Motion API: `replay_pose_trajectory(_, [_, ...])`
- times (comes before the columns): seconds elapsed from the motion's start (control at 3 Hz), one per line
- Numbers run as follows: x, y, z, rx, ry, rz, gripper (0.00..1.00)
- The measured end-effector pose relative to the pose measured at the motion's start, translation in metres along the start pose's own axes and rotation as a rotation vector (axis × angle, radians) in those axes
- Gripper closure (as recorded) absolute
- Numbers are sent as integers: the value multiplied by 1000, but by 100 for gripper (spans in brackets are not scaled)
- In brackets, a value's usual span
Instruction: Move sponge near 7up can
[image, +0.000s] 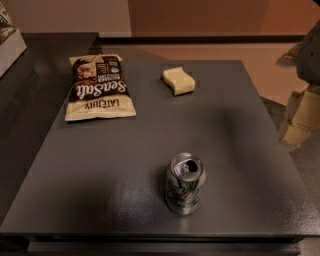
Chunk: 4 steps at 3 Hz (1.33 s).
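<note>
The pale yellow sponge (178, 80) lies flat on the dark table (100, 170), toward the far edge and a little right of the middle. The silver 7up can (185, 183) with green markings stands upright near the front edge, its top opened. The sponge and the can are well apart, with bare table between them. My gripper (300, 120) hangs at the right edge of the view, beyond the table's right side, well away from both the sponge and the can, and it holds nothing that shows.
A brown-and-cream chip bag (100, 88) lies flat at the far left of the table, left of the sponge. A second dark surface (35, 55) adjoins on the left with a white object (10, 45) on it. Tan floor lies behind.
</note>
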<state>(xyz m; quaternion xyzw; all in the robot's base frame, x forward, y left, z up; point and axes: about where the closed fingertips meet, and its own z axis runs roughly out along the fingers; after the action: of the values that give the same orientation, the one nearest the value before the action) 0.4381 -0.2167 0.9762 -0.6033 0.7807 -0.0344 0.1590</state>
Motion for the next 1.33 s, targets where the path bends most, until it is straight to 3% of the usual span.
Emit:
replay_pose_trajectory(0.33, [-13,-7,9,2,1,5,0])
replay_pose_trajectory(0.67, [-33,-30,28,6,-26,57,0])
replay_pose_trajectory(1.33, [-60,-94,72,14,-135,271,0])
